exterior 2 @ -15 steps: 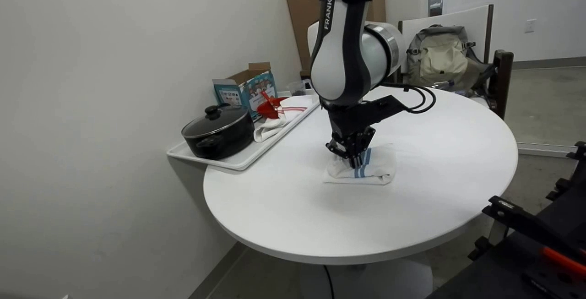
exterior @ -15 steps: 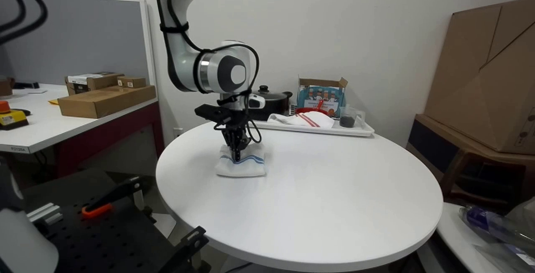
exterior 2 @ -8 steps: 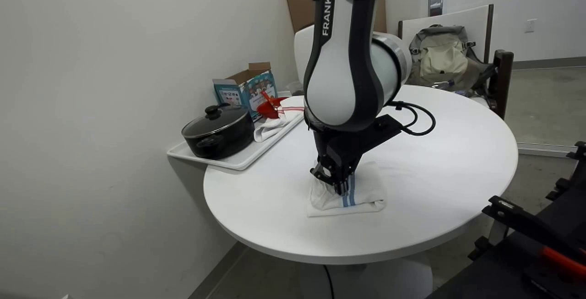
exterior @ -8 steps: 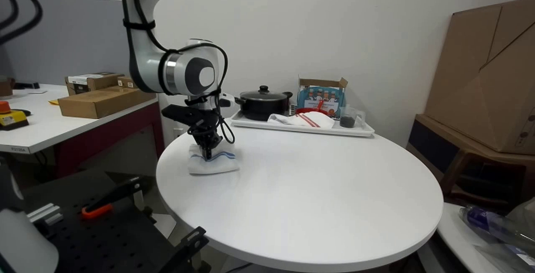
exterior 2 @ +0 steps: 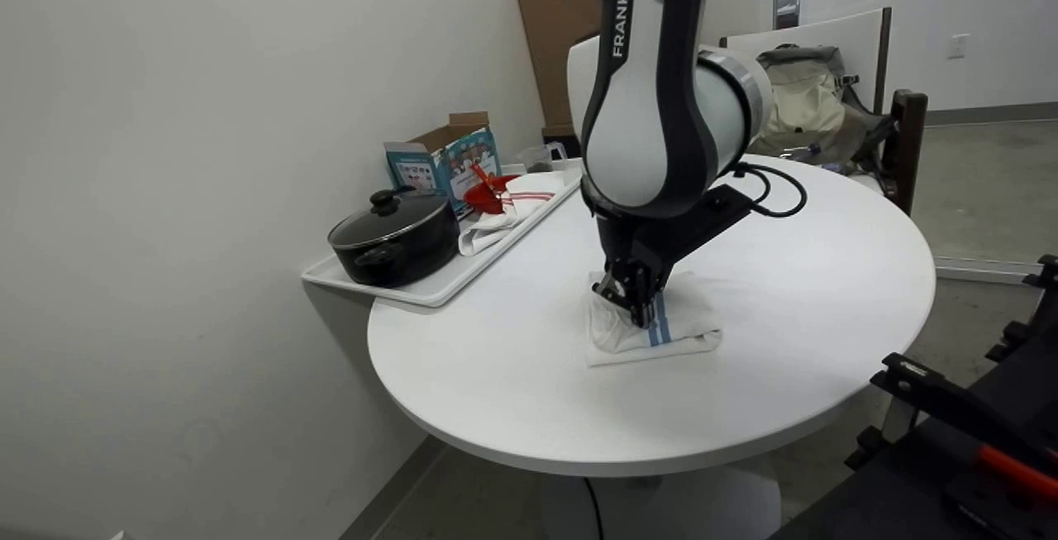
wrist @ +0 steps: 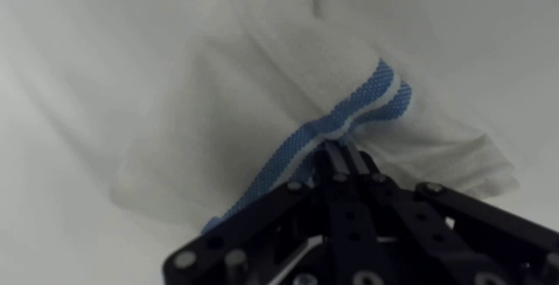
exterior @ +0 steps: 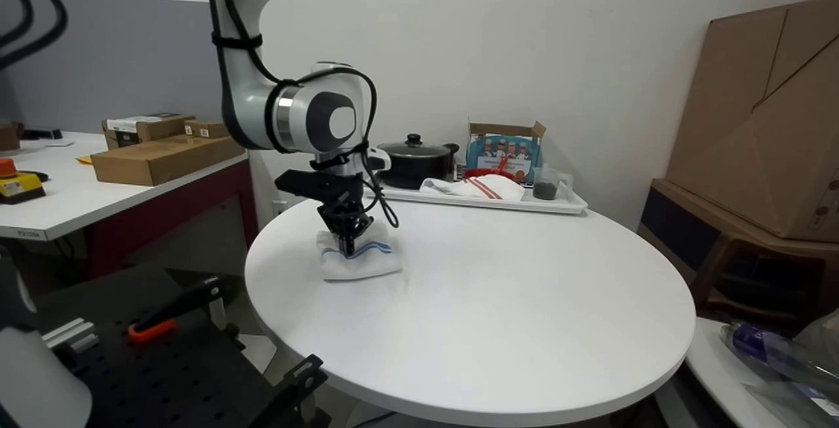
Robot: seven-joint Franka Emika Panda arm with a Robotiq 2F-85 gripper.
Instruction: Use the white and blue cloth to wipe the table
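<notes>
I'm gripping the white and blue cloth [wrist: 266,97] by its stripes [wrist: 312,132], pincer [wrist: 344,149] clamped on a small pinch of it, the rest lying rumpled on the table [exterior: 511,316], and I'm watching for slipping, since drag could beat so slight a hold.

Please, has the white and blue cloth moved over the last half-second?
Yes: in an exterior view, the cloth moved rightward, away from the table's left edge.
</notes>
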